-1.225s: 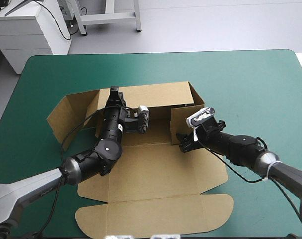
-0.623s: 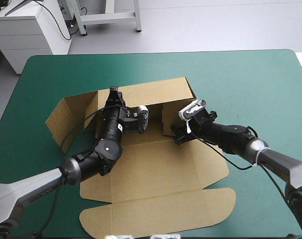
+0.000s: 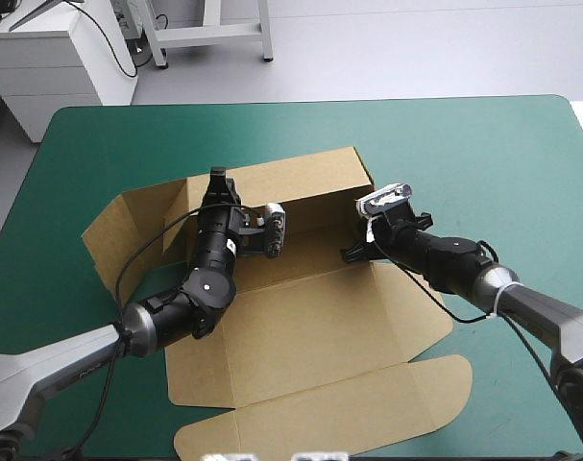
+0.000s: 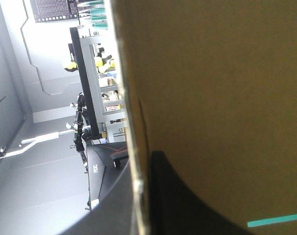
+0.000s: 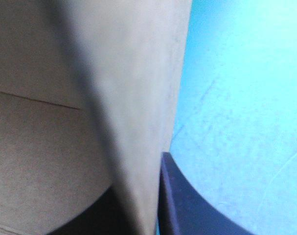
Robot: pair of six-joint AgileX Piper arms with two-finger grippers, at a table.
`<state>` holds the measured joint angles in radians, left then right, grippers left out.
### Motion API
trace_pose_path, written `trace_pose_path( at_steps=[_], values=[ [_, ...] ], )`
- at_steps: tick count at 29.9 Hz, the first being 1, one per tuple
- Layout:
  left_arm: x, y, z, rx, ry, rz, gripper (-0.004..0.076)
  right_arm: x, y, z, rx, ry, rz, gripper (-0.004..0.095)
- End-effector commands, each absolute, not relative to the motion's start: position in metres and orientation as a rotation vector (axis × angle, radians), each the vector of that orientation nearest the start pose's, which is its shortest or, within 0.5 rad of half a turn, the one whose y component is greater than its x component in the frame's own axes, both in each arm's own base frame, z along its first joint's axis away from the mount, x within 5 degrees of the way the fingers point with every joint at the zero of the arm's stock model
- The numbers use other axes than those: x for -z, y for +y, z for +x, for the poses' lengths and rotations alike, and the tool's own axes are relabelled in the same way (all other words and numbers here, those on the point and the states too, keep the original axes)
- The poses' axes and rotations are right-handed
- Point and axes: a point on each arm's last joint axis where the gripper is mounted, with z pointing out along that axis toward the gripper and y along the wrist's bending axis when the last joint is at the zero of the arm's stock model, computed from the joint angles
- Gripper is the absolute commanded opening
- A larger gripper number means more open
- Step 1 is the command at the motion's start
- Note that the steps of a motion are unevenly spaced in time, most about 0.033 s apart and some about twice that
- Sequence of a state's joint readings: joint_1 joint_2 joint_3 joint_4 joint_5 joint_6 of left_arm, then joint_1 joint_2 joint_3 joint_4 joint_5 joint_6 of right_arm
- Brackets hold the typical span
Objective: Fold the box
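The brown box (image 3: 310,327) lies in the middle of the teal-green table (image 3: 464,134), its back wall (image 3: 301,187) raised and its lid (image 3: 349,413) flat toward the front. My left gripper (image 3: 217,181) is shut on the back wall's top edge near its left end. In the left wrist view the box (image 4: 212,88) has its edge running between the left gripper (image 4: 143,205). My right gripper (image 3: 352,254) is shut on the short right wall near the back corner. In the right wrist view the box (image 5: 128,98) stands as a thin wall inside the right gripper (image 5: 150,218).
A side flap (image 3: 128,221) of the box spreads out to the left. The lid's rounded tab reaches close to the table's front edge. Bare teal-green cover (image 5: 236,98) lies to the right of the box and beyond it.
My right gripper, open earlier, has shut on the right wall. The upright right flap has swung back toward the back wall. The flat sheet has slid and turned slightly rightward. The left gripper kept its hold.
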<state>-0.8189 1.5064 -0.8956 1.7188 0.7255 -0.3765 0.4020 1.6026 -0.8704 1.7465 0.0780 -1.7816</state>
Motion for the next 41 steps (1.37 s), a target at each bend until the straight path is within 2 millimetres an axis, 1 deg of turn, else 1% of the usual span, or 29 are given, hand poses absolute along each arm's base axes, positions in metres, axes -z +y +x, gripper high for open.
trace_pose_path(
  at_steps=[1,10,12,13,16,19,21,22,23,27,33,36,41],
  values=[
    [-0.289,-0.191,0.254,-1.052,1.248,1.52,-0.0008,-0.245,0.149,0.301,-0.469,2.052,-0.516,-0.002],
    [-0.289,-0.191,0.254,-1.052,1.248,1.52,-0.0008,-0.245,0.149,0.301,-0.471,2.051,-0.517,-0.002],
    [-0.289,-0.191,0.254,-1.054,1.249,1.519,0.0003,-0.245,0.149,0.301,-0.471,2.051,-0.517,-0.002],
    [-0.289,-0.191,0.254,-1.054,1.249,1.519,0.0022,-0.245,0.149,0.301,-0.471,2.051,-0.517,-0.002],
    [-0.289,-0.191,0.254,-1.046,1.25,1.517,0.0141,-0.245,0.148,0.301,-0.466,2.053,-0.514,-0.002],
    [-0.289,-0.191,0.254,-1.017,1.279,1.482,0.0321,-0.245,0.148,0.301,-0.456,2.052,-0.519,-0.002],
    [-0.289,-0.191,0.254,-0.993,1.301,1.454,0.0411,-0.244,0.148,0.301,-0.454,2.053,-0.518,-0.002],
    [-0.288,-0.192,0.254,-0.981,1.305,1.45,0.0442,-0.244,0.148,0.301,-0.451,2.053,-0.518,-0.002],
    [-0.288,-0.192,0.254,-0.977,1.304,1.452,0.0455,-0.245,0.148,0.301,-0.451,2.051,-0.518,-0.002],
    [-0.29,-0.2,0.246,-0.976,1.291,1.438,0.0452,-0.251,0.149,0.305,-0.441,2.028,-0.522,-0.002],
    [-0.295,-0.224,0.217,-1.0,1.212,1.426,0.0452,-0.261,0.146,0.316,-0.372,2.018,-0.46,-0.002],
    [-0.299,-0.234,0.201,-1.024,1.176,1.407,0.0452,-0.262,0.144,0.319,-0.345,2.023,-0.441,-0.002],
    [-0.303,-0.242,0.182,-1.053,1.141,1.378,0.0452,-0.26,0.143,0.32,-0.327,2.033,-0.433,-0.002]
  ],
)
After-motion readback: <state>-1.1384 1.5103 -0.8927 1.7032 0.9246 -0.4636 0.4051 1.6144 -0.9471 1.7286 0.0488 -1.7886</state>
